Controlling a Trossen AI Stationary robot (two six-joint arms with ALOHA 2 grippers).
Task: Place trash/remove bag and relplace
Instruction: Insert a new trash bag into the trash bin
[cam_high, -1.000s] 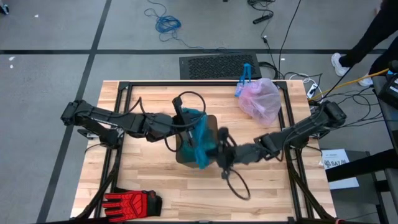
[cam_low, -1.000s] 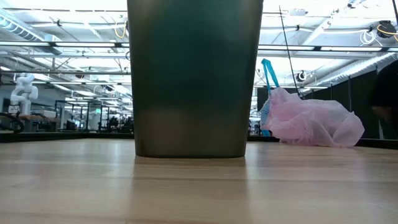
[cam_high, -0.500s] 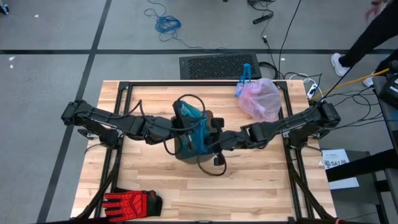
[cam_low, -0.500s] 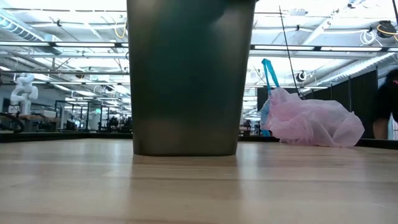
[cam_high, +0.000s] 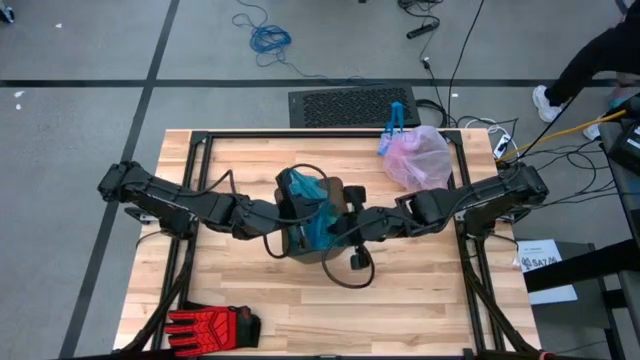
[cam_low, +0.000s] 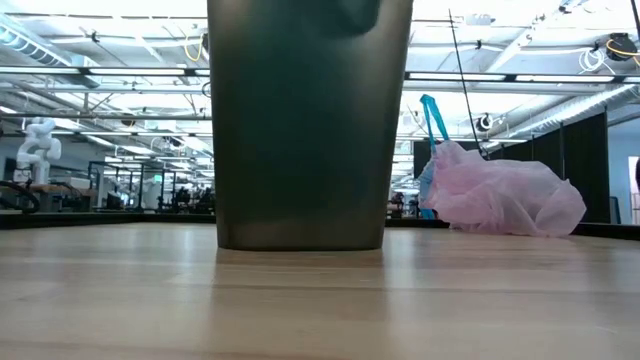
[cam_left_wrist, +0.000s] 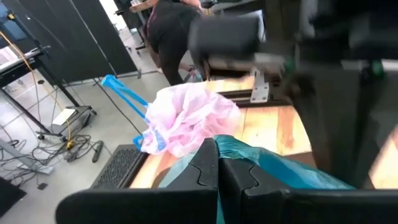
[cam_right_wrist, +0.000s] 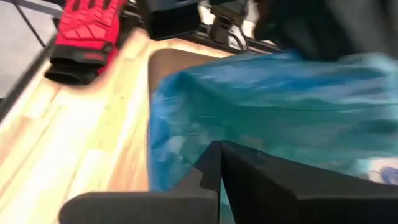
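Note:
A dark bin (cam_high: 340, 190) (cam_low: 310, 120) stands upright mid-table. A translucent teal-green bag (cam_high: 312, 212) lies bunched over its open top. My left gripper (cam_high: 293, 207) (cam_left_wrist: 217, 167) comes from the table's left and is shut on the teal bag. My right gripper (cam_high: 338, 226) (cam_right_wrist: 220, 155) comes from the right and is shut on the same bag (cam_right_wrist: 280, 99). The pale lilac-pink bag (cam_high: 418, 160) (cam_low: 500, 195) with its blue tie (cam_left_wrist: 127, 99) rests on the table at the far right. No trash shows. My left gripper pinches the teal bag's plastic (cam_left_wrist: 273, 169) between its two fingers, reaching almost level from the table's left over the bin's top. The plastic spreads out on both sides of the fingers. Edge or fold, I cannot tell. My right gripper pinches bunched teal plastic (cam_right_wrist: 186, 155) between its two fingers, slanting down from the table's right above the bin's opening. The bag billows past the fingers, over the bin's rim (cam_right_wrist: 155, 62). How many layers are held cannot be told.
A red-and-black glove (cam_high: 212, 325) (cam_right_wrist: 87, 31) lies at the table's near left corner. Cable loops from the arms hang near the bin (cam_high: 350, 270). A dark mat (cam_high: 350, 105) and cords lie on the floor behind the table, and a person stands at the far right (cam_high: 600, 60).
My right gripper has risen and moved from the bin's near side toward the far edge, tipping further down and rolling, still shut on the teal bag. The bag, earlier stretched long toward the near side, is now bunched shorter over the bin's top. The left gripper has hardly moved.

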